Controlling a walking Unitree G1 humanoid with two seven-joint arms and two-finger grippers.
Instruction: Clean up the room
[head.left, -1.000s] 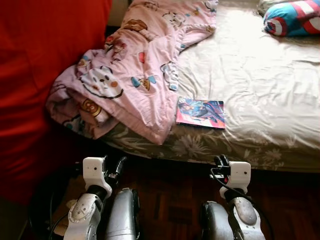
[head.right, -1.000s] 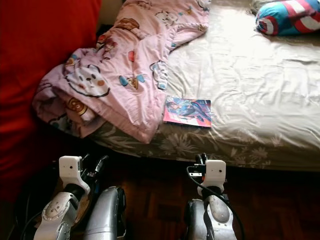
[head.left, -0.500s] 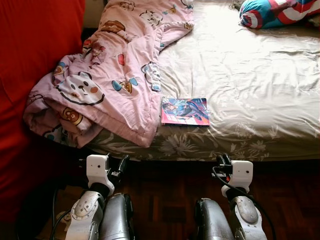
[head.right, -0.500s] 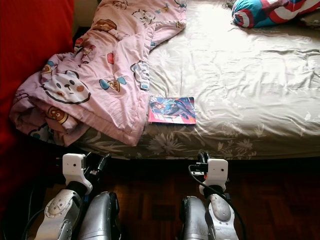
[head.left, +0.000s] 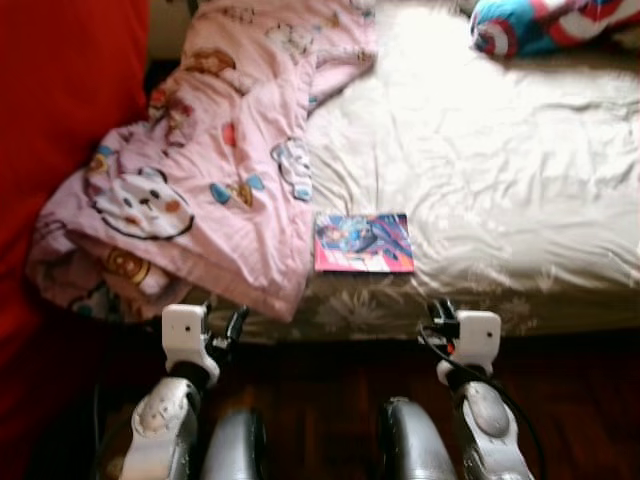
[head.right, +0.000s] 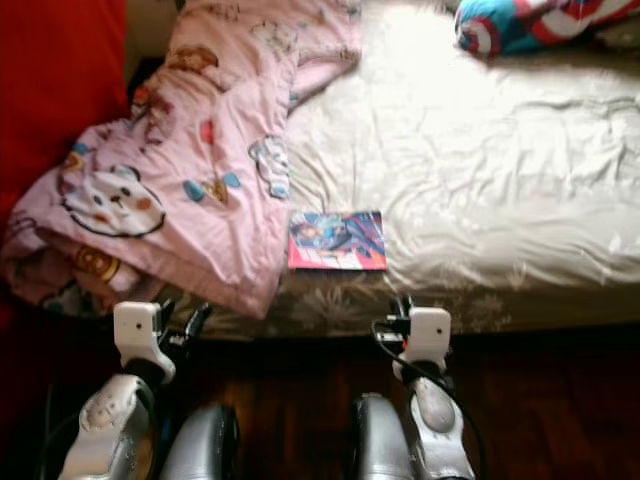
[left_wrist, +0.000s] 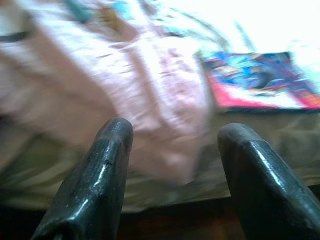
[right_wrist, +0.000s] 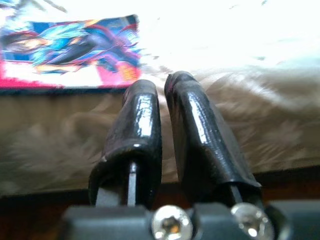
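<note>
A colourful comic book lies flat near the bed's front edge, beside the hem of a pink cartoon-print blanket heaped on the bed's left side. My left gripper is open and empty, held low before the bed edge below the blanket's hanging corner. My right gripper is shut on nothing, just short of the mattress side, with the comic book a little beyond it. Both arms sit low over the floor.
The bed with its cream sheet spans the view. A blue, red and white cushion rests at its far right. A red surface stands along the left. Dark wooden floor lies between me and the bed.
The camera has drawn closer to the bed and the picture is blurred with motion. Both grippers now sit nearer the bed edge; their fingers look unchanged.
</note>
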